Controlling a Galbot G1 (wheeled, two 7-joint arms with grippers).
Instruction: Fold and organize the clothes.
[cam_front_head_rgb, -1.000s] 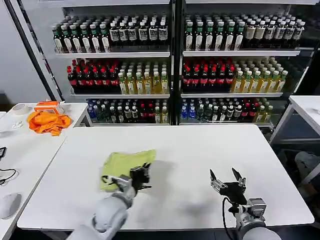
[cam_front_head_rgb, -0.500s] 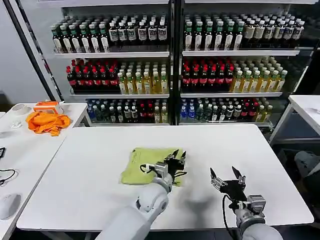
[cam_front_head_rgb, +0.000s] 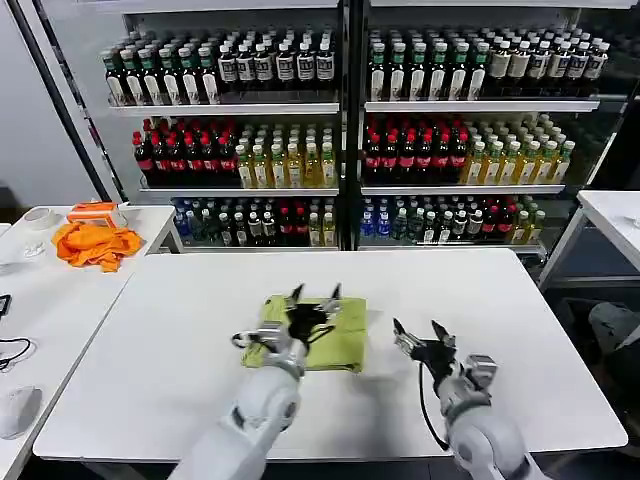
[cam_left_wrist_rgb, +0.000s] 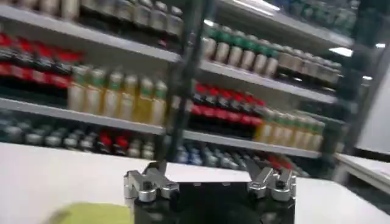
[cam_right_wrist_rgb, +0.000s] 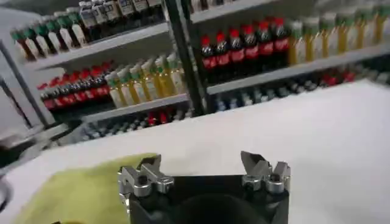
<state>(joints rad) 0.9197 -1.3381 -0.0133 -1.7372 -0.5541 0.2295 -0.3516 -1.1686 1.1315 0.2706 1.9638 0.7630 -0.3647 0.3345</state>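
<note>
The left gripper (cam_front_head_rgb: 313, 297) and its arm cover the middle of the lime-green T-shirt (cam_front_head_rgb: 345, 340), so any lettering there is hidden. In the left wrist view the shirt is a blurred patch cut off beside the spread jaws.

Lime-green T-shirt folded on the white table

We see the T-shirt (cam_front_head_rgb: 335, 340) lying flat as a compact, roughly rectangular folded bundle near the middle of the table (cam_front_head_rgb: 480, 290), towards its near side. Its plain green cloth faces up and we can make out no lettering. Part of its near left side is hidden. The right wrist view catches one soft, slightly rumpled green corner (cam_right_wrist_rgb: 79, 192) on the tabletop.
</note>
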